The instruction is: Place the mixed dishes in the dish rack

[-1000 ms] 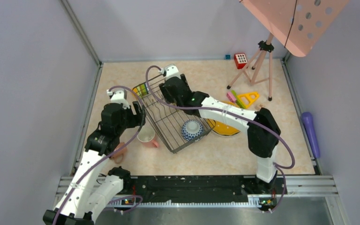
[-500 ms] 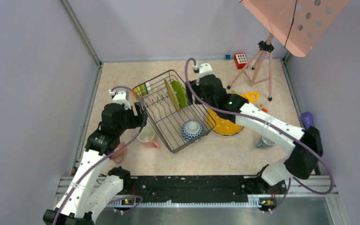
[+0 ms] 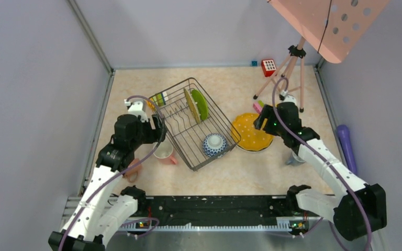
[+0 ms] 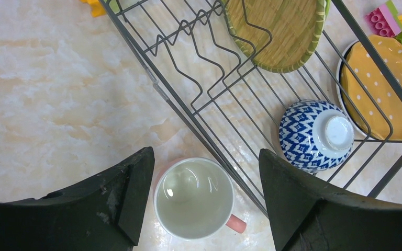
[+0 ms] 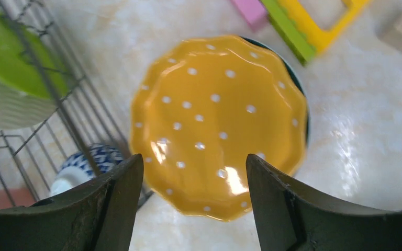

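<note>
The dark wire dish rack [image 3: 174, 137] lies mid-table. The lime green plate [image 3: 201, 103] stands upright in its slots, and the blue-white bowl [image 3: 214, 145] sits upside down at its near end. The yellow-orange dotted plate [image 3: 250, 133] lies flat just right of the rack. My right gripper [image 3: 259, 119] hovers open above that plate [image 5: 220, 120], empty. My left gripper [image 3: 157, 130] is open above a pink mug [image 4: 193, 197] standing upright at the rack's left side. A second pink mug [image 3: 132, 170] and the grey-blue mug [image 3: 294, 158] are partly hidden by my arms. The white plate is not visible.
A pink tripod stand [image 3: 293, 68] and a red toy block [image 3: 268, 66] are at the back right. Coloured toy blocks [image 3: 272, 109] lie behind the dotted plate. A purple cylinder [image 3: 346, 146] lies along the right wall. Walls close in on three sides.
My right arm swung from over the rack to the right, leaving the lime green plate standing in the slots, and now hovers over the dotted plate. The left arm has barely moved.
</note>
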You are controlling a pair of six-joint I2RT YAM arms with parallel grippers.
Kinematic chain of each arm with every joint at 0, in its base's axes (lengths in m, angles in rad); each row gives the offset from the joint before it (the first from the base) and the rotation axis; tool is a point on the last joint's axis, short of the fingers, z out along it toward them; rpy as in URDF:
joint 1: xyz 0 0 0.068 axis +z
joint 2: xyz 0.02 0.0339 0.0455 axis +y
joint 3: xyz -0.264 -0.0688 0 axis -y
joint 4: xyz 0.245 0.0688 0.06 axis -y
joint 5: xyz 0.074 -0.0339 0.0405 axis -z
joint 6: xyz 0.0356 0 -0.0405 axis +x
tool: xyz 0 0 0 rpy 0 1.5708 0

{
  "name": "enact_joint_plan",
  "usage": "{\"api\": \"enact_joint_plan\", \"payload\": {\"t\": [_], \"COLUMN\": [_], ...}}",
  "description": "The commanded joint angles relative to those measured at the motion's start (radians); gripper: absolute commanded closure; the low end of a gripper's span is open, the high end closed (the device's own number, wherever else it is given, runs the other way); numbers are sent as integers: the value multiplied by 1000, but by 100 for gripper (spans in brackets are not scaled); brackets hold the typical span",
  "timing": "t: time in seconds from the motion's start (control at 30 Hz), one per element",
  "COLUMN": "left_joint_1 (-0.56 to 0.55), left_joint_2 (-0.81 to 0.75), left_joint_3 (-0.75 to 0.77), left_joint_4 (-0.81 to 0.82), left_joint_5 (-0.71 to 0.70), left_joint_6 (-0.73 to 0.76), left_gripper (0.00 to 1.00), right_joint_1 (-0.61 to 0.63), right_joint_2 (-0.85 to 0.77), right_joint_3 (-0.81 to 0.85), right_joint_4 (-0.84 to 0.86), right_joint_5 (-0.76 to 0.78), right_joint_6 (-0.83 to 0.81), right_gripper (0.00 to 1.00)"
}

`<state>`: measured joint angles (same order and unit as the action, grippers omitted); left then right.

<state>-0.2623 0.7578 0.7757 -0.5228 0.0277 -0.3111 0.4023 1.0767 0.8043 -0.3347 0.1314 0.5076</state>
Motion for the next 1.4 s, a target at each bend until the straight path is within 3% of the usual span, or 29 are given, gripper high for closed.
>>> {"api": "enact_joint_plan", "payload": {"t": [0.0,0.1,0.17,0.27,0.47,0.87,1.03,1.3,1.37], "left_joint_1": [6,6,6,6,6,6,6,6,6], "left_joint_2": [4,5,4,1,3,1,6,7,8], "left_joint_3": [-3,-4,-5,-7,-8,-9,-9,-7,-6], "left_joint_4": [52,50,50,52,52,53,53,52,52], "left_joint_5": [16,22,23,25,28,24,21,17,17], "left_joint_6": [0,0,-1,0,0,0,0,1,1], "left_gripper": [22,23,23,23,23,23,23,23,23], "right_joint_1": [-166,-248,-274,-280,-280,-280,-281,-280,-281], "right_joint_2": [-48,-61,-53,-25,8,110,137,168,184], "right_joint_3": [-111,-170,-184,-185,-201,-180,-190,-174,-178], "right_joint_4": [35,37,16,-5,37,1,48,58,74], "right_joint_5": [-200,-219,-192,-154,-171,-71,-102,-107,-115], "right_joint_6": [135,180,201,224,273,293,298,304,304], "right_gripper": [26,15,15,22,48,50,65,69,75]}}
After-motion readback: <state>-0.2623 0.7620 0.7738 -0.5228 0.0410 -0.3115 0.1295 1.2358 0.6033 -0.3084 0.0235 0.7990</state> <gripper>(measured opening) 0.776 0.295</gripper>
